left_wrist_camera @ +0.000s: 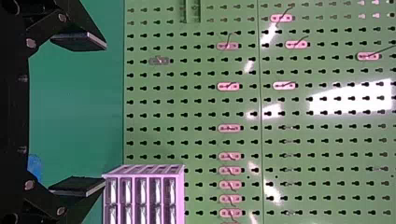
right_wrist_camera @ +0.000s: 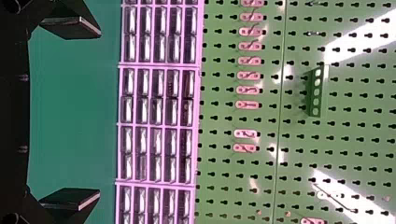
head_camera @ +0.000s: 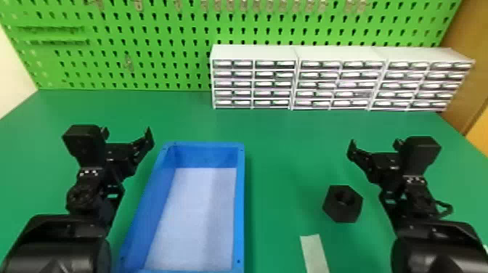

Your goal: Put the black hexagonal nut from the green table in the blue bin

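The black hexagonal nut [head_camera: 343,214] sits on the green table [head_camera: 283,145], to the right of the blue bin [head_camera: 240,203] and apart from it. The bin has a pale floor. A pale strip [head_camera: 314,252] lies on the tabletop near the nut. Both the left gripper [head_camera: 126,137] and the right gripper [head_camera: 375,148] have their fingers spread wide, with nothing between them. At the table's back, white drawer cabinets [head_camera: 254,51] stand side by side before a green pegboard [head_camera: 156,69] with small hooks [left_wrist_camera: 229,86]. Brown paneling [head_camera: 468,80] rises at the right, a cream wall [head_camera: 11,76] at the left.
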